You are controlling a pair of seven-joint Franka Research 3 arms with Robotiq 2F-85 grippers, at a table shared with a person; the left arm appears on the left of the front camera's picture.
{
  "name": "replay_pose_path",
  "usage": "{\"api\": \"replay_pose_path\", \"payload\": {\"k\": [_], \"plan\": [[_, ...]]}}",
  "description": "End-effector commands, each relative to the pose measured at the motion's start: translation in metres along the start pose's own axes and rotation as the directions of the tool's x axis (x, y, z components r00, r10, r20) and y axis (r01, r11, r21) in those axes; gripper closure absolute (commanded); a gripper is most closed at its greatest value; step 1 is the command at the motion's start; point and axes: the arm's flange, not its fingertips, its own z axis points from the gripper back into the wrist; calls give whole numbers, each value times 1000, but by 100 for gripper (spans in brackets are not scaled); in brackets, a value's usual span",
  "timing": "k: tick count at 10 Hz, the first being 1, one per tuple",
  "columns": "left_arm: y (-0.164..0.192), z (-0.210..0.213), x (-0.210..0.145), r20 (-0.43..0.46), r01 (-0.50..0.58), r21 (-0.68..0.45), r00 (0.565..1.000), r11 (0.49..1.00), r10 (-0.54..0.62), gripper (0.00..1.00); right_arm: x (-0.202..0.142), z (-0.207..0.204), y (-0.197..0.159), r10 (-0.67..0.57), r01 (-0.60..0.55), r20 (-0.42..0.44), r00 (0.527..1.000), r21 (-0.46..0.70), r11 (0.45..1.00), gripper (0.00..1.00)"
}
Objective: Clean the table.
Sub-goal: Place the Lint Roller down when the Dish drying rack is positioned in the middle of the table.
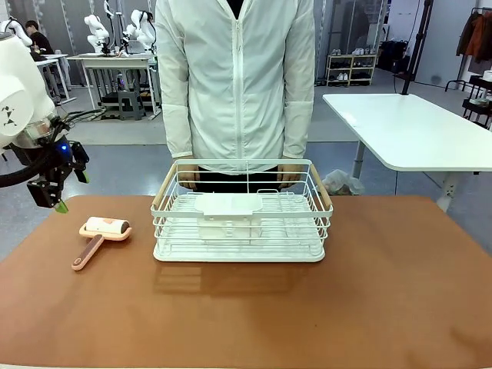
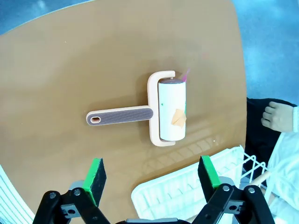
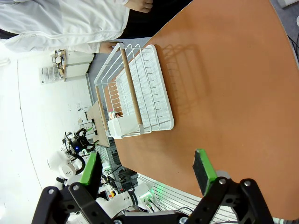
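Left wrist view: left gripper (image 2: 152, 179) gapes empty above lint roller (image 2: 159, 109); right gripper (image 3: 148, 170) open.

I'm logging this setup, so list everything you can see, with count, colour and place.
table: one, reddish-brown, across the foreground
lint roller: one, peach frame and handle with a white roll, lying flat on the table left of the rack
wire rack: one, white with wooden handles, centre of the table at the far edge
white table: one, behind on the right
person's hands: two, at the rack's far rim
left gripper: one, black with green pads, fingers open, above the table's left edge
right gripper: one, same colours, fingers open, high above the table
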Motion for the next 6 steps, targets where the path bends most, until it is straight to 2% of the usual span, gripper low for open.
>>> {"api": "replay_pose_path", "payload": {"k": [1,6], "plan": [[0,-13,5,30,17,-17,999,1000,-17,0,-3,-2,2,1,-1,14,1000,-2,1000,0],[0,-13,5,30,17,-17,999,1000,-17,0,-3,-2,2,1,-1,14,1000,-2,1000,0]]}}
